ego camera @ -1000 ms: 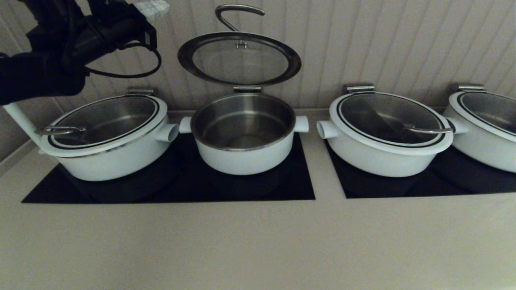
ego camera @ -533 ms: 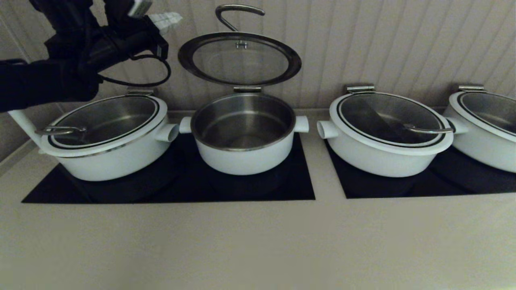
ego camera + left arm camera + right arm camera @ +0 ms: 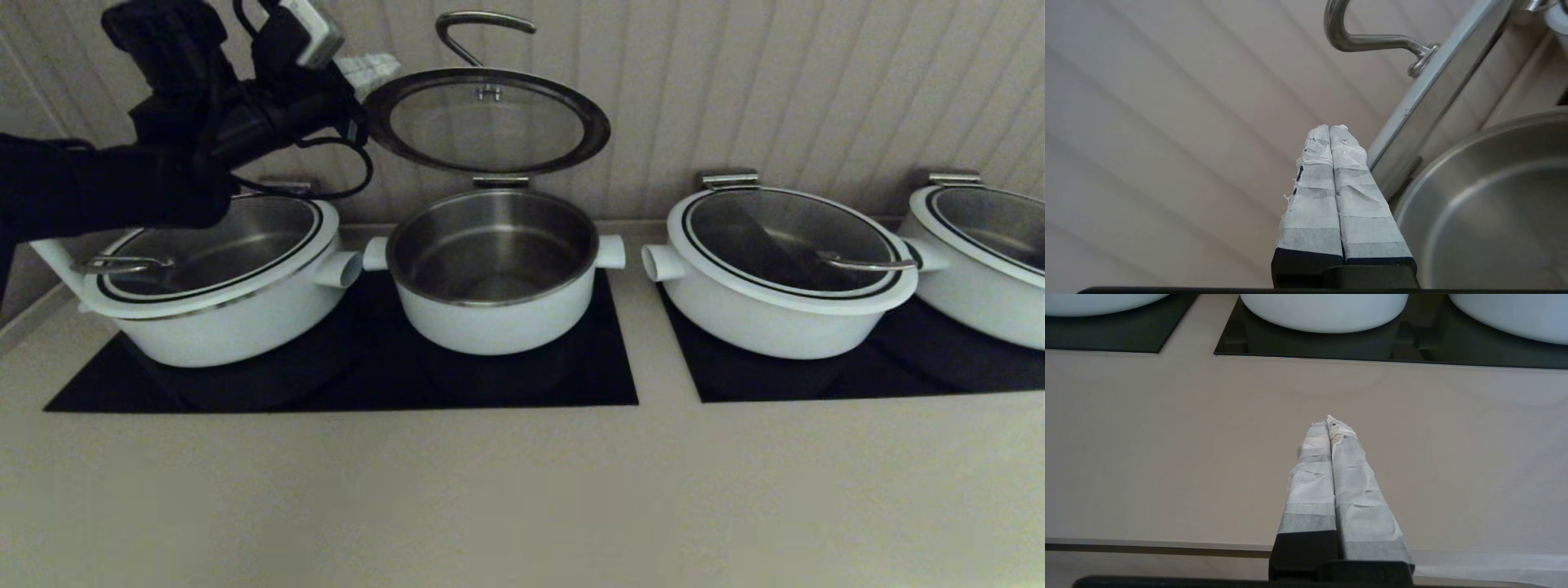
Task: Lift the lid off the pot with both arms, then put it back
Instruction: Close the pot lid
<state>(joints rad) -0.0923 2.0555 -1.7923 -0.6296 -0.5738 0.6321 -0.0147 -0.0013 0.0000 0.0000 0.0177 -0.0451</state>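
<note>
The pot [image 3: 494,278] stands open on the right half of the left black hob, its steel inside bare. Its lid [image 3: 486,120] is tipped up on the rear hinge and leans toward the wall, with the curved steel handle [image 3: 478,28] on top. My left gripper [image 3: 371,67] is shut and empty, high up beside the lid's left rim; in the left wrist view [image 3: 1329,130] its taped tips sit next to the rim [image 3: 1425,98], behind the lid. My right gripper [image 3: 1329,422] is shut and empty, low over the bare counter in front of the hobs, out of the head view.
A wider lidded white pot [image 3: 216,273] stands under my left arm. Two more wide lidded pots [image 3: 784,265] [image 3: 984,253] stand on the right hob. The ribbed wall [image 3: 816,82] is close behind the lid. The counter [image 3: 522,490] runs along the front.
My left arm has moved right and slightly down toward the raised lid; its tips now reach the lid's left rim. The lid and pots have not moved.
</note>
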